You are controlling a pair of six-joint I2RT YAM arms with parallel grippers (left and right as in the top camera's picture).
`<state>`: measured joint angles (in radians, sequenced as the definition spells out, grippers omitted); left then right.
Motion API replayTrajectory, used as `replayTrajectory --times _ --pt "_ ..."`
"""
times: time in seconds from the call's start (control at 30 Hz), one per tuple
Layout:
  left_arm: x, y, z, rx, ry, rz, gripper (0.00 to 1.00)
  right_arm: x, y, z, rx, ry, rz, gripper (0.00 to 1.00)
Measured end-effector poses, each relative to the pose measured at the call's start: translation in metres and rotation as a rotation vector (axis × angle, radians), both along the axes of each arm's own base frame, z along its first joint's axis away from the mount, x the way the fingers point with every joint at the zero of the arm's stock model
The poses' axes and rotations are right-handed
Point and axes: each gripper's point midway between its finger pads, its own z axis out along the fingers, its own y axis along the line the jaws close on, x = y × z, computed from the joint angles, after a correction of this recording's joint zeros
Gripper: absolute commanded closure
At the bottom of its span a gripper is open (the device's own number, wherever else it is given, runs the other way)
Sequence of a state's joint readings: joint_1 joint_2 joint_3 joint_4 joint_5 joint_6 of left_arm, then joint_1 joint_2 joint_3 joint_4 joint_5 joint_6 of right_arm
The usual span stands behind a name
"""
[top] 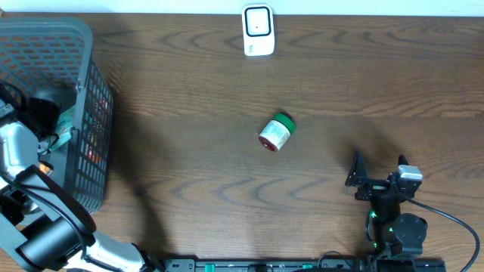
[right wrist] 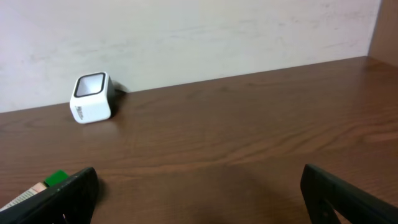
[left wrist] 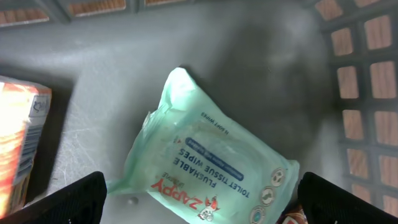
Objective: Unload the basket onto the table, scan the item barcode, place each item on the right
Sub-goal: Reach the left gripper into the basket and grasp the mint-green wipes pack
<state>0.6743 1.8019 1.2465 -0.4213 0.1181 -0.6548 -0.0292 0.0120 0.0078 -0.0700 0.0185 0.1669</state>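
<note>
Now both claws released.
Left gripper [left wrist: 207, 200] above pale green wipes pack [left wrist: 205, 155] in grey plastic basket [left wrist: 124, 74]; right gripper [right wrist: 199, 193] above table [right wrist: 249, 143].

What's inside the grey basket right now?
A mint-green Zappy flushable wipes pack lies on the basket floor, an orange box beside it. Anything under the pack, and most of the box, is hidden.
</note>
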Motion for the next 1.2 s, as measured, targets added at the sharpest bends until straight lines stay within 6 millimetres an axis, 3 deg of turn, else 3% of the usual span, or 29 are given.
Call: replayTrajectory --times 0.37,0.43,0.47,0.57,0.77,0.9,1.07,1.2 --pt "-0.015 -0.011 -0.036 -0.03 0.024 0.006 0.02 0.0 0.0 0.0 0.0 0.0 0.0 0.01" --pt "-0.015 -0.008 -0.036 -0.027 0.016 0.011 0.01 0.0 0.0 0.0 0.0 0.0 0.0 0.01" --pt "-0.015 -0.007 -0.037 -0.028 0.016 0.014 0.06 0.0 0.0 0.0 0.0 0.0 0.0 0.01" --pt "-0.015 -0.006 -0.039 -0.031 0.019 0.015 0.4 0.0 0.0 0.0 0.0 0.0 0.0 0.01" --pt "-0.007 -0.008 -0.042 -0.074 -0.02 0.011 0.8 0.0 0.0 0.0 0.0 0.0 0.0 0.01" --pt "-0.006 -0.007 -0.037 -0.076 -0.04 0.005 0.92 0.0 0.0 0.0 0.0 0.0 0.0 0.01" --pt "-0.011 -0.008 -0.023 -0.074 -0.051 0.009 0.93 0.0 0.0 0.0 0.0 0.0 0.0 0.01" --pt "-0.011 -0.005 0.019 -0.007 -0.123 0.008 0.93 0.0 0.0 0.0 0.0 0.0 0.0 0.01"
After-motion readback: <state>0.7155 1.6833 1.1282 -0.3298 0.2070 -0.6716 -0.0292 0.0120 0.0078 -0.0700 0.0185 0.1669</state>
